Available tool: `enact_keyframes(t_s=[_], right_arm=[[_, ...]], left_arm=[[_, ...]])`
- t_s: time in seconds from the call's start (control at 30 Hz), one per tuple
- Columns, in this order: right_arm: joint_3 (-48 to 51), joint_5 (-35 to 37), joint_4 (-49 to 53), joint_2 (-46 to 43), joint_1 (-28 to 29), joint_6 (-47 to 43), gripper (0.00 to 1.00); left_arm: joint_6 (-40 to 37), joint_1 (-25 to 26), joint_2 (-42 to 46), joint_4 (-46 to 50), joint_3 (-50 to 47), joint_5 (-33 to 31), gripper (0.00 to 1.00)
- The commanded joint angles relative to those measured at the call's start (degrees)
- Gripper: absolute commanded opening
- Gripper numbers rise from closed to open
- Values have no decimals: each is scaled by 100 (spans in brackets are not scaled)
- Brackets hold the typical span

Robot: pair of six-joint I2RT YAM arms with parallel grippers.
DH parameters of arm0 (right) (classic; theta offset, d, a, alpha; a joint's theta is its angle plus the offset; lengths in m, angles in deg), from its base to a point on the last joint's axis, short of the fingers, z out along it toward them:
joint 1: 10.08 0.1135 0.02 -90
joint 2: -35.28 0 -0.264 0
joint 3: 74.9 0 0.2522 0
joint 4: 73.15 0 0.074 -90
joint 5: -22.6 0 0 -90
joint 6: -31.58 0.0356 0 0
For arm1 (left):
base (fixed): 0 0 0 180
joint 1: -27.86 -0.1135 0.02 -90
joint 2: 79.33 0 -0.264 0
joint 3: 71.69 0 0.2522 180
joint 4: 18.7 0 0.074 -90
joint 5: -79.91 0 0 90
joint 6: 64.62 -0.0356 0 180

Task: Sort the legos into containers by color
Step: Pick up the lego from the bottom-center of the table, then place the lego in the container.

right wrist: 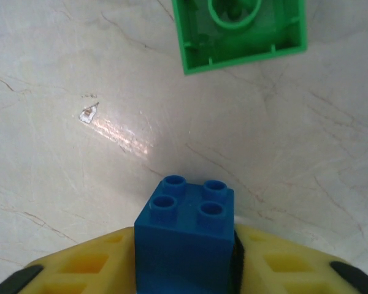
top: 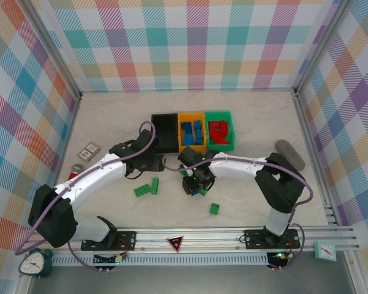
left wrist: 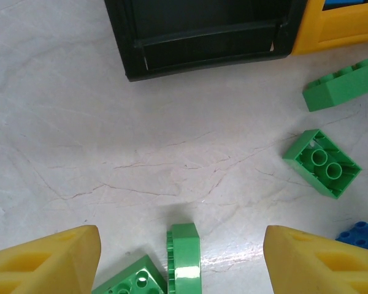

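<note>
My right gripper (right wrist: pixel 185 260) is shut on a blue lego (right wrist: pixel 187 236), studs facing away from the wrist, just above the table. From above, this gripper (top: pixel 196 184) is at mid-table in front of the containers. My left gripper (left wrist: pixel 183 260) is open, its yellow fingers (left wrist: pixel 49 263) wide apart. A green lego (left wrist: pixel 184 260) stands on edge between them, untouched, and another green lego (left wrist: pixel 132 282) lies beside it. The black bin (top: pixel 165 131), the orange bin (top: pixel 191 131) with blue legos and the green bin (top: pixel 219 130) with red legos stand in a row.
More green legos lie loose: one (left wrist: pixel 322 162) and a long one (left wrist: pixel 343 86) right of the left gripper, an upturned one (right wrist: pixel 242 30) ahead of the right gripper, one (top: pixel 214 209) nearer the arm bases. A grey oblong object (top: pixel 289 154) lies at the right, a patterned card (top: pixel 89 150) at the left.
</note>
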Motion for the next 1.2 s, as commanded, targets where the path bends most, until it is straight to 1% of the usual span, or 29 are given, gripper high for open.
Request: enact_keyframes(t_s=[0.0, 0.07, 0.2, 0.3, 0.47, 0.57, 0.63, 0.77, 0.93, 1.0, 1.1, 1.13, 1.17], right_arm=[[-138, 108, 272, -2, 36, 89, 35], [-230, 104, 245, -112, 36, 132, 32], [-680, 104, 308, -282, -118, 32, 30], [-1083, 84, 340, -296, -469, -126, 29], [-1844, -45, 249, -77, -1302, -225, 29], [-2440, -214, 164, 295, -1738, -207, 29], [-2912, -273, 195, 632, -1902, -232, 29], [-4081, -206, 413, 1487, -2059, -380, 30], [-5382, 71, 911, 2422, -2150, -579, 31], [-5656, 200, 1029, 2639, -2186, -650, 32], [-5783, 302, 1094, 2741, -2256, -699, 33], [-5771, 300, 1094, 2740, -2267, -702, 34], [-5753, 276, 1103, 2748, -2275, -722, 38]], left_arm=[[120, -62, 127, -1, -108, -128, 70], [139, -62, 130, -5, -124, -80, 70], [194, -62, 224, -1, -282, 113, 70], [220, -62, 436, -14, -504, 420, 70], [200, -45, 832, -75, -910, 1195, 67], [244, -12, 966, -40, -1121, 1306, 64], [260, -1, 1002, -14, -1218, 1366, 64], [295, 55, 952, 23, -1269, 1530, 62], [330, 157, 854, 39, -1251, 1468, 61], [331, 188, 795, 39, -1244, 1462, 60], [336, 215, 652, 40, -1254, 1409, 60], [339, 219, 607, 32, -1249, 1406, 60], [330, 226, 541, 11, -1243, 1415, 60]])
